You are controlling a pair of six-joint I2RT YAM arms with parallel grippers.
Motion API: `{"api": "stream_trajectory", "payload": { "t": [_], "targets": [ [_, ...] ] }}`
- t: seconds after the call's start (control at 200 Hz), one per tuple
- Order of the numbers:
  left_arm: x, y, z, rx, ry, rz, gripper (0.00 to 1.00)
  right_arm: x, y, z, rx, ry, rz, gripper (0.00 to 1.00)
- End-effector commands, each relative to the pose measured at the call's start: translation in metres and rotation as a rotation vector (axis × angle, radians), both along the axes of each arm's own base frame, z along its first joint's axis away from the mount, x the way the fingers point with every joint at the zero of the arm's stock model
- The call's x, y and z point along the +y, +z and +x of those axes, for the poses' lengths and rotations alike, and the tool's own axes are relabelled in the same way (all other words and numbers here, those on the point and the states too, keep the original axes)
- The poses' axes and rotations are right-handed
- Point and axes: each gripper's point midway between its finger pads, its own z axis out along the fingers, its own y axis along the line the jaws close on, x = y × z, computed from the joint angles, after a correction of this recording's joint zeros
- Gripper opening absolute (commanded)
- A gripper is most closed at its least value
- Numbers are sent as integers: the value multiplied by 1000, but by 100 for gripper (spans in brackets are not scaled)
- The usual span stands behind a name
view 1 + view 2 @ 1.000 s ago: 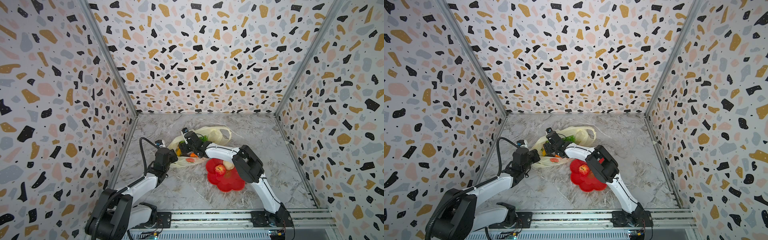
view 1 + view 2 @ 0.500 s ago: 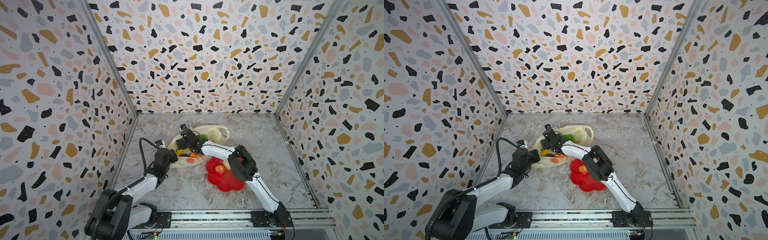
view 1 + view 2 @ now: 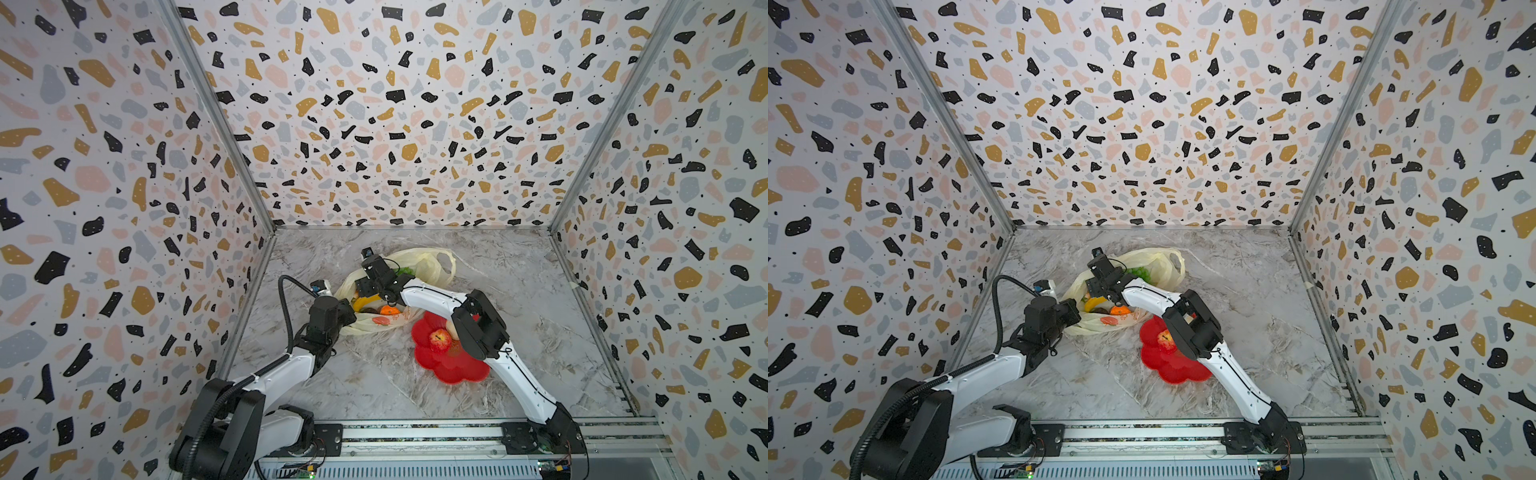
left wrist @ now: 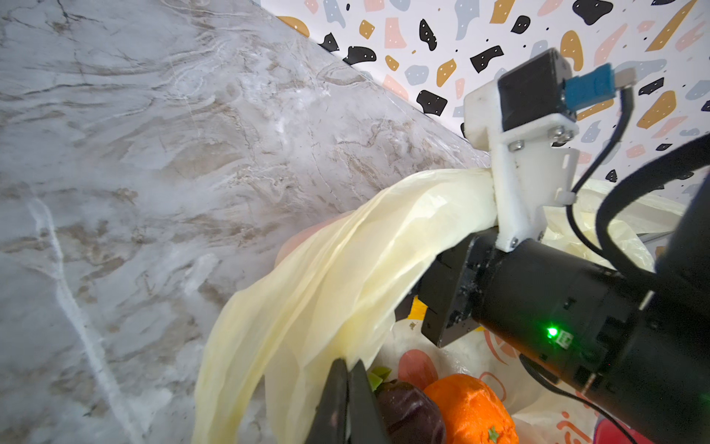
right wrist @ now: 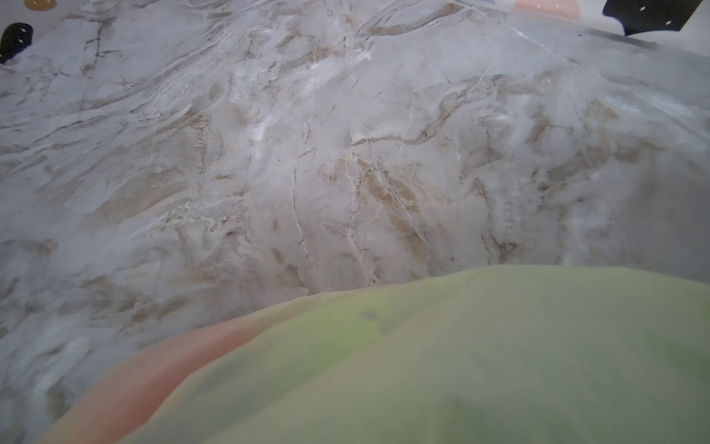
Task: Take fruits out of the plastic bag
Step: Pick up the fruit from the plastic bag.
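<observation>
The pale yellow plastic bag (image 3: 419, 262) lies crumpled at mid-table in both top views. My left gripper (image 4: 347, 371) is shut on the bag's near edge film and holds it up. My right gripper (image 3: 369, 291) reaches into the bag's mouth over the yellow banana (image 3: 362, 302); its finger blocks (image 4: 447, 269) stand wide apart, and the tips are hidden under film. An orange (image 4: 470, 407) and a dark purple piece (image 4: 407, 413) lie inside the bag, with green grapes (image 3: 405, 270) further in. The right wrist view shows only blurred bag film (image 5: 461, 365) over marble.
A red flower-shaped plate (image 3: 453, 365) lies right of the bag, holding a red apple (image 3: 439, 338) and a beige pear-like piece (image 3: 451, 328). My right arm's elbow (image 3: 478, 328) hangs over the plate. Patterned walls close in three sides.
My right gripper has moved toward the back of the bag and slightly down. The left gripper has kept its hold on the bag edge without moving.
</observation>
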Motion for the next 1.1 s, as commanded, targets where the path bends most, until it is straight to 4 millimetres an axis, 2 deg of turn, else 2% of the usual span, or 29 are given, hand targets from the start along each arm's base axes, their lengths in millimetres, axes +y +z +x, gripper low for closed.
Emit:
{"api": "stream_trajectory", "payload": {
  "t": [0.0, 0.13, 0.37, 0.596, 0.851, 1.096],
  "targets": [
    [2, 9, 1, -43, 8, -9, 5, -4, 8, 3, 14, -8, -8, 77],
    [3, 4, 3, -21, 15, 7, 5, 1, 31, -7, -11, 26, 17, 72],
    [4, -1, 4, -5, 19, 22, 5, 8, 78, -31, -46, 86, 75, 69],
    [6, -2, 4, 0, 24, 32, 5, 3, 103, -56, -60, 124, 102, 69],
    [6, -4, 4, 4, 25, 35, 5, -16, 113, -90, -35, 157, 134, 69],
    [6, -4, 5, 6, 24, 37, 6, -50, 128, -128, 7, 188, 178, 68]
  ]
}}
